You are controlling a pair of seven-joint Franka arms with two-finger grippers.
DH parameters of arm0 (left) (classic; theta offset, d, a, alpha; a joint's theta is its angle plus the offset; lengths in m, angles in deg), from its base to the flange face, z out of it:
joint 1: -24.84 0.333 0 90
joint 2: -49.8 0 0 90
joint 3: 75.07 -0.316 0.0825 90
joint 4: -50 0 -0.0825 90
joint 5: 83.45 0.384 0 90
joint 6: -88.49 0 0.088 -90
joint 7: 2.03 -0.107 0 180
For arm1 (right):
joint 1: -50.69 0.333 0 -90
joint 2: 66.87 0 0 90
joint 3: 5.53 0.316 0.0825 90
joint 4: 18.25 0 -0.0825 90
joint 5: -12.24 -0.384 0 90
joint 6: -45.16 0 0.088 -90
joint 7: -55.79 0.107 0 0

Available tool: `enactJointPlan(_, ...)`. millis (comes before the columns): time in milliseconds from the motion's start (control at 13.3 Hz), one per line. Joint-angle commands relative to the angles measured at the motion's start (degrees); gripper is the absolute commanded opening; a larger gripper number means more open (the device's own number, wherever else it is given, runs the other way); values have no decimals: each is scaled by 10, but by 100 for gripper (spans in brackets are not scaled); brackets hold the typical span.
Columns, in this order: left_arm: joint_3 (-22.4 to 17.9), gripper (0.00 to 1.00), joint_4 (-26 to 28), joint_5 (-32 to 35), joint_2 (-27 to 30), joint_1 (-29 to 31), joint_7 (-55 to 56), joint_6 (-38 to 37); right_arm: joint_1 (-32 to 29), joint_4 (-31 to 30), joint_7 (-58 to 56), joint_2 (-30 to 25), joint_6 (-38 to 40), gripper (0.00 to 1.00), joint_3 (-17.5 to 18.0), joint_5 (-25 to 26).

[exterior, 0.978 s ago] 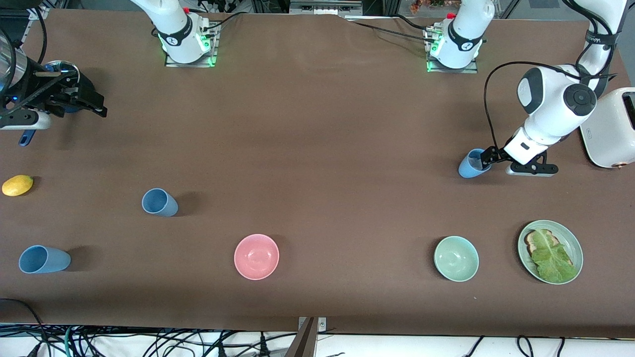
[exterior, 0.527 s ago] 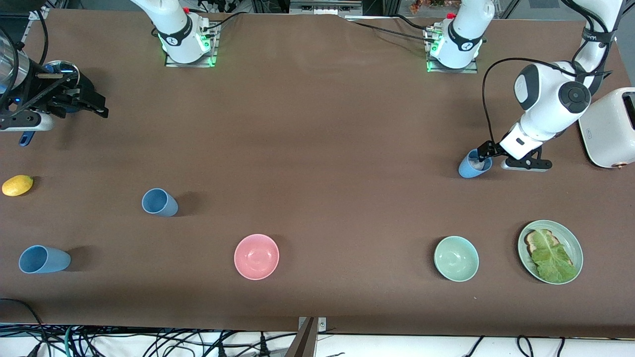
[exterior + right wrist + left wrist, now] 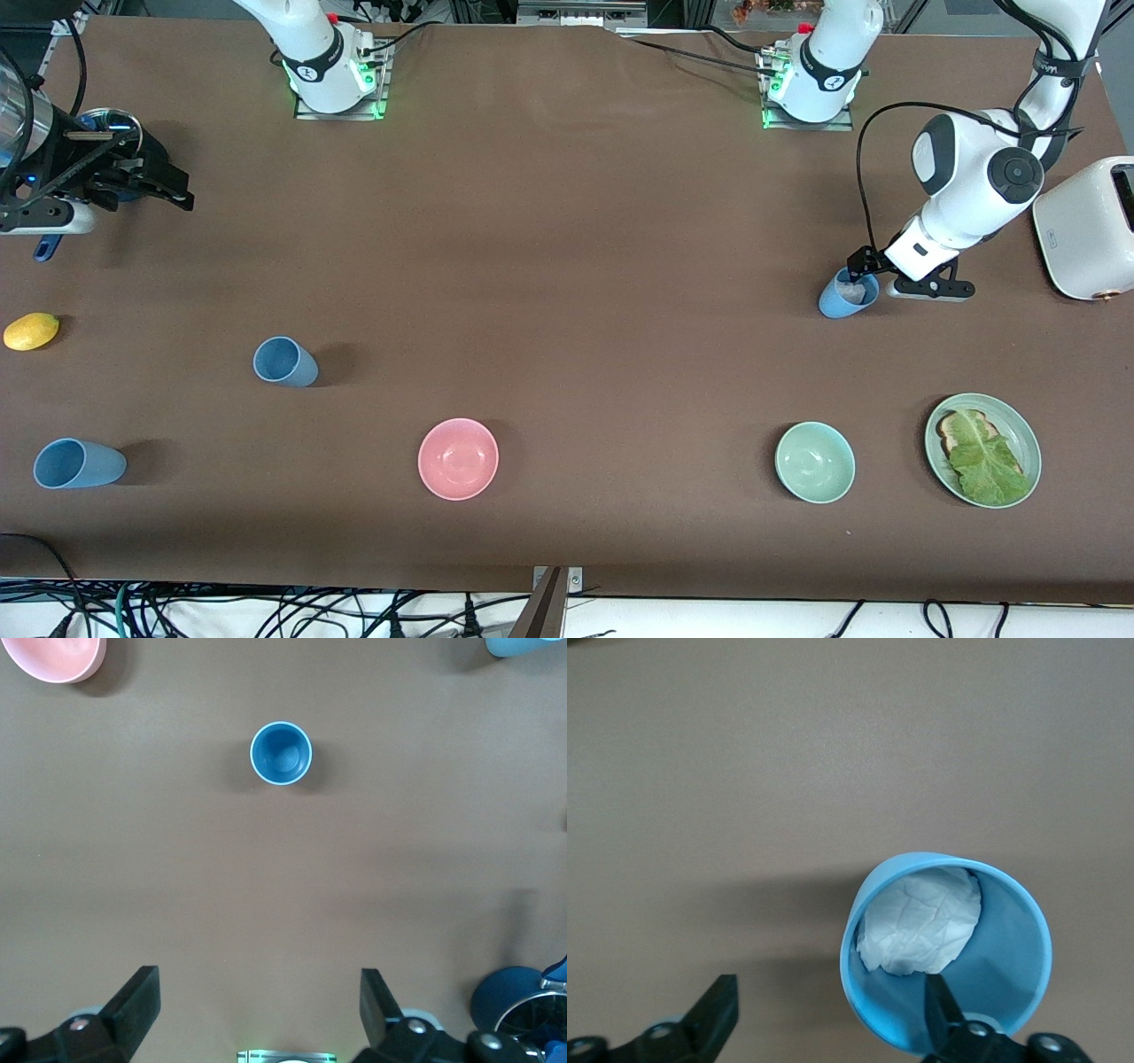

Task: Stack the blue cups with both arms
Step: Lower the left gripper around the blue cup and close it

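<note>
Three blue cups stand on the brown table. One (image 3: 846,299) is at the left arm's end and holds crumpled white paper (image 3: 921,926). My left gripper (image 3: 861,276) is open at this cup (image 3: 957,992): one finger is inside the rim, the other outside and well apart (image 3: 828,1017). Two more cups (image 3: 285,361) (image 3: 78,463) stand at the right arm's end. My right gripper (image 3: 168,190) is open and empty in the air over that end (image 3: 259,1001). The right wrist view shows one cup (image 3: 281,753) and the edge of another (image 3: 527,645).
A dark saucepan (image 3: 106,124) sits under the right arm. A lemon (image 3: 31,330), a pink bowl (image 3: 458,458), a pale green bowl (image 3: 814,462) and a green plate (image 3: 1010,409) with toast and lettuce lie nearer the front camera. A white toaster (image 3: 1085,226) stands beside the left arm.
The left arm's wrist has moved a little down and toward the bases, with its gripper staying at the cup's rim. The cup has not moved. The right arm is almost still.
</note>
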Motion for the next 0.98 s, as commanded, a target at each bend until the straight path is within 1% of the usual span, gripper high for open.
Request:
enactJointPlan(0,1,77,2,9,-7,3,-6,10,2,-4,-2,-4,3,100,1,9)
enactJointPlan(226,1,55,1,8,-11,3,-3,17,2,-12,-1,-4,-1,100,1,9)
enactJointPlan(452,1,36,1,3,-14,3,1,19,1,-12,-1,-4,-4,100,1,9)
enactJointPlan(677,2,18,1,0,-18,0,11,26,1,-2,-2,20,-15,98,1,9)
enactJointPlan(753,2,9,1,0,-19,-3,22,27,0,-2,-3,25,-22,96,1,8)
enactJointPlan(903,2,0,1,0,-19,-6,35,27,0,6,-10,48,-35,95,0,8)
